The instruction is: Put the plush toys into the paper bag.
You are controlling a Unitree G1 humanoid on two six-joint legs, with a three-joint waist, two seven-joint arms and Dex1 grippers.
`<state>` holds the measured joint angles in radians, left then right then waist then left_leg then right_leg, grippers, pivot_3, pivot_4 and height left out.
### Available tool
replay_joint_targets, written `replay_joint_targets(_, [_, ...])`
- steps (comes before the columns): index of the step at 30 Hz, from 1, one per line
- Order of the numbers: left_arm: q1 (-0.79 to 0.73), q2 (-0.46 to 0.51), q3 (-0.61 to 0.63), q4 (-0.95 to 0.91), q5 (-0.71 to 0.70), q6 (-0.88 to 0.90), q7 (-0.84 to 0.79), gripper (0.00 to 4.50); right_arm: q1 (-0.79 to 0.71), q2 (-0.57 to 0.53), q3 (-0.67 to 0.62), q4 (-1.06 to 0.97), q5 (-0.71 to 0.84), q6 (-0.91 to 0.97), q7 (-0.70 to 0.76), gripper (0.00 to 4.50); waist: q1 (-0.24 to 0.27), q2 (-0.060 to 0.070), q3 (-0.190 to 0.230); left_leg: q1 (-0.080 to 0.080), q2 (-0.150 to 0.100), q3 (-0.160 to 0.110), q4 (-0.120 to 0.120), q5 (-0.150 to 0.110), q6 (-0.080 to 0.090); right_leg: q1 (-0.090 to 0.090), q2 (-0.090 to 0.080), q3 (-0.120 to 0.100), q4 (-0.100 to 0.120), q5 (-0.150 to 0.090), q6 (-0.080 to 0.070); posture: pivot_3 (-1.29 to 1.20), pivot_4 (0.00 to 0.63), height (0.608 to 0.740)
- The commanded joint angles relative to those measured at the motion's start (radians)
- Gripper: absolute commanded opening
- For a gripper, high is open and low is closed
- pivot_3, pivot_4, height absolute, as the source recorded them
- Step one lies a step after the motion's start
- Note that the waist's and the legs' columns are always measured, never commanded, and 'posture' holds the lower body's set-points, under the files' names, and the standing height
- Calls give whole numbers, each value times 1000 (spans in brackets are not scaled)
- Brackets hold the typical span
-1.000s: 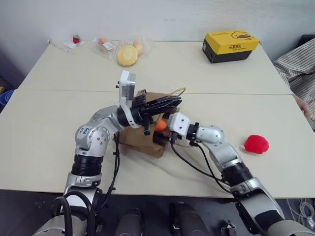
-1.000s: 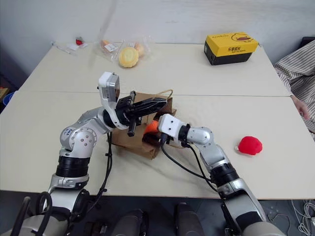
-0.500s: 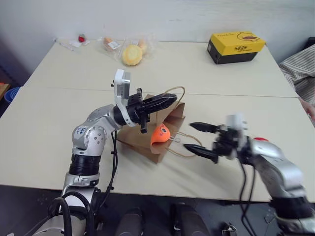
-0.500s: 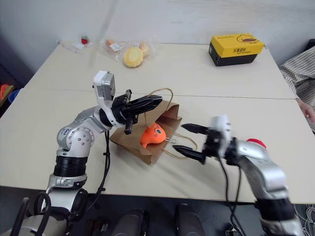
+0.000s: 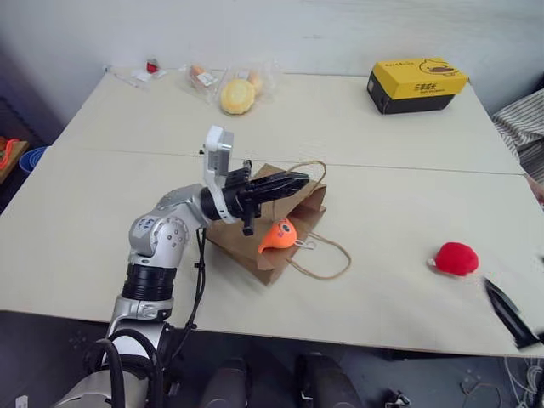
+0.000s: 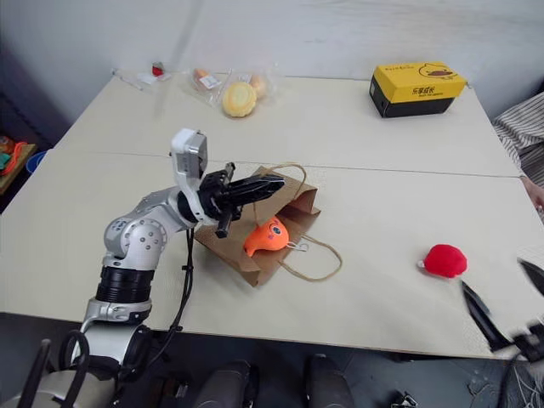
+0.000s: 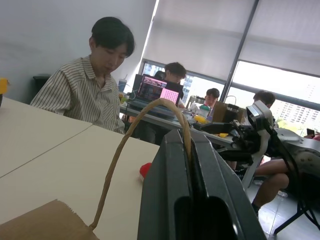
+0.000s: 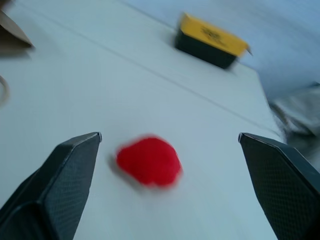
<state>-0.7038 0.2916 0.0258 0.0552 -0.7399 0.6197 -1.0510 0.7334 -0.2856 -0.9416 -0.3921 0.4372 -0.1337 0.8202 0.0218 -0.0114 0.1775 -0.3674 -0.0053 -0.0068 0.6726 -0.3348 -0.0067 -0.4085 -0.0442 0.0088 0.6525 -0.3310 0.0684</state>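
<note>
The left gripper (image 5: pixel 293 181) is clamped tight on one twisted cord handle (image 7: pixel 131 135) of the paper bag (image 5: pixel 255 246), its two black fingers (image 7: pixel 192 200) pressed together with the cord running up between them and looping over their tips, as the left wrist view shows. The bag hangs slack below and just beside that gripper, its lower part lying on the pale table (image 5: pixel 102 212), its mouth turned toward the robot's right. The orange plush toy (image 5: pixel 277 237) sits directly under the gripper's fingertips at the bag's mouth, resting on the brown paper with its eye facing up; whether it is partly inside the opening cannot be told. The bag's second handle (image 5: pixel 327 259) lies loose on the table just past the toy, further to the right of the left gripper. Well apart from that gripper, farther right again, the red plush toy (image 5: pixel 456 258) rests on the table by itself. The right gripper (image 8: pixel 170 185) stands wide open and holds nothing; in the right wrist view the red toy lies ahead of it, between the lines of its two spread fingers (image 8: pixel 55 185) and not touching them. Beyond the red toy from that gripper, near the table's far edge, stands a yellow-and-black box (image 5: pixel 417 84).
</note>
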Motion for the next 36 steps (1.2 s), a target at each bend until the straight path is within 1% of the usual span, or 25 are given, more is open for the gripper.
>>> replay_joint_targets(1, [-26, -3, -1, 12, 9, -28, -20, 0, 59, 19, -21, 59, 25, -60, 21, 4482, -7, 0, 0, 0, 0, 0, -2, 0, 0, 0, 0, 0, 0, 0, 0, 0, 150, 740])
replay_joint_targets(3, [-29, -5, -3, 21, 14, -35, -24, 0, 79, 16, -7, 78, 51, -56, 25, 4482, -22, 0, 0, 5, 0, 4, -6, 0, 2, 1, 0, 4, 0, 0, 0, 0, 150, 740])
replay_joint_targets(4, [-31, -5, -3, 22, 16, -38, -24, 0, 84, 2, 9, 65, 77, -23, 31, 4482, -28, 0, 0, 9, 0, 5, -9, -1, 3, 3, 0, 5, 0, 0, 0, 0, 150, 740])
replay_joint_targets(6, [-31, -8, -2, 19, 22, -45, -17, 0, 100, -73, 63, -2, 130, 145, 21, 4482, -38, 0, 0, 14, 1, 6, -11, -1, 4, 8, 1, 5, 0, -1, -2, 0, 150, 740])
replay_joint_targets(8, [-26, -6, -4, 10, 28, -42, -9, 0, 71, -156, 98, -42, 139, 241, -5, 4482, -47, 1, 1, 15, 1, 6, -11, -2, 4, 13, 0, 6, -1, -1, -2, 0, 150, 740])
replay_joint_targets(11, [-10, 0, -7, -12, 31, -32, -1, 0, -51, -282, 130, -35, 113, 341, -81, 4482, -49, 1, 1, 16, 1, 5, -11, -2, 4, 15, 1, 5, -1, -1, -2, 0, 150, 740])
replay_joint_targets(13, [-4, 1, -7, -28, 29, -28, 4, 0, -136, -362, 190, 7, 65, 355, -68, 4482, -43, 1, 1, 17, 1, 4, -10, 1, -1, 14, 1, 4, -1, -2, -2, 0, 150, 740])
replay_joint_targets(16, [2, 0, -11, -49, 27, -21, 17, 0, -280, -453, 297, 115, -17, 359, -72, 4482, -34, 1, 1, 16, 1, 1, -9, 2, -2, 13, 2, 1, -2, -2, -2, 0, 150, 740])
replay_joint_targets(20, [6, 1, -12, -74, 22, -8, 32, 0, -450, -535, 429, 258, -109, 353, -57, 4482, -12, 1, 1, 14, 0, 1, -8, 2, -2, 12, 1, 1, -2, -2, -2, 0, 150, 740])
replay_joint_targets(22, [10, 5, -11, -83, 22, 0, 40, 0, -531, -568, 496, 347, -163, 323, -43, 4482, -11, 1, 1, 14, 0, 0, -8, 2, -2, 12, 1, 0, -3, -1, -2, 0, 150, 740])
replay_joint_targets(25, [19, 14, -12, -105, 22, 11, 47, 0, -625, -594, 559, 457, -193, 329, -20, 4482, -9, 1, 1, 13, 0, 1, -7, 2, -1, 12, 0, 1, -5, -1, 0, 0, 150, 740])
replay_joint_targets(28, [21, 24, -7, -118, 22, 16, 51, 0, -669, -602, 587, 506, -199, 315, 11, 3856, -6, 1, 1, 13, 0, 1, -7, 2, -1, 12, 1, 0, -5, -1, 0, 0, 150, 740])
replay_joint_targets(30, [21, 34, -2, -128, 13, 30, 52, 0, -663, -608, 588, 499, -183, 310, 54, 3189, -6, 1, 1, 13, 1, 1, -7, 2, -1, 12, 1, 0, -5, -1, 0, 0, 150, 740])
replay_joint_targets(34, [24, 63, 1, -143, 1, 45, 32, 0, -628, -607, 553, 468, -145, 279, 122, 1864, -7, 1, 1, 13, 1, 1, -7, 2, -1, 12, 1, 0, -5, -1, 0, 0, 150, 740])
replay_joint_targets(36, [16, 72, 18, -147, -28, 64, 21, 0, -593, -610, 531, 386, -86, 271, 192, 1299, -7, 1, 1, 13, 1, 0, -7, 2, -1, 13, 1, 0, -5, -1, 0, 0, 150, 740])
